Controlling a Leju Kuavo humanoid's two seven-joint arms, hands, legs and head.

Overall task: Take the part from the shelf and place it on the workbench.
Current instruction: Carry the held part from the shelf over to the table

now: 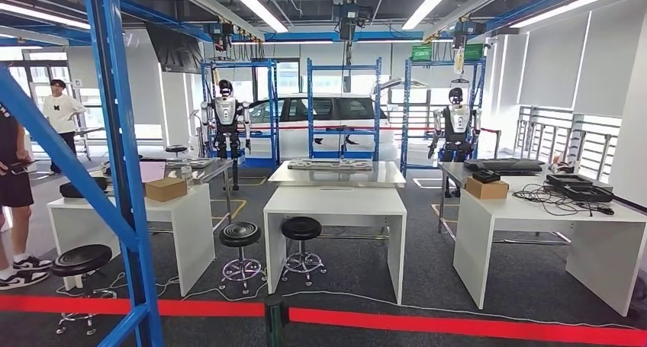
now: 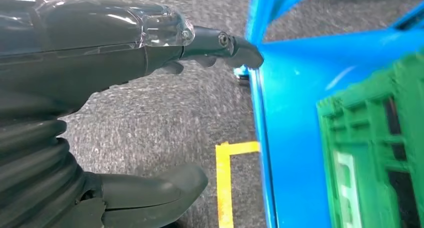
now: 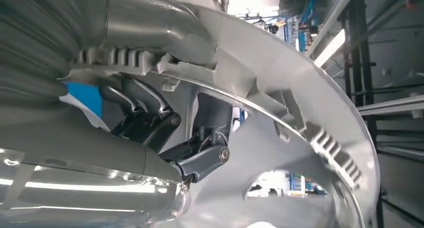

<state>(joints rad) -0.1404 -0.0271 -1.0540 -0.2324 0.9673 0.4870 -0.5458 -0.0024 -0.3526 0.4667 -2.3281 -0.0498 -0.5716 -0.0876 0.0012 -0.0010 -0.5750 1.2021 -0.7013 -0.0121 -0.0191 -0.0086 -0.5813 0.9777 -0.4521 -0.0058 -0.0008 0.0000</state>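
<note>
1. Where the right wrist view looks along the arm, the right robot hand [image 3: 165, 123] is clamped on the part [image 3: 300, 138] — a silver-grey curved plastic piece with ribs and cut-outs — its thumb over the rim and dark fingers [image 3: 200, 160] hooked under it.
2. The left robot hand [image 2: 150, 52] holds nothing; thumb and fingers stand apart above grey carpet, just beside a blue shelf frame [image 2: 295, 112] that carries a green crate [image 2: 370, 153]. A yellow floor line [image 2: 225, 183] runs beside the frame.
3. Nearest in the head view stands a blue shelf upright [image 1: 122, 164], then a red barrier tape [image 1: 458, 324].
4. Beyond the tape — a white worktop [image 1: 336, 202] with black stools [image 1: 301, 229] before it.
5. Farther back, two humanoid robots [image 1: 226, 114] hang near blue racks, with a white car [image 1: 320, 118] behind.
</note>
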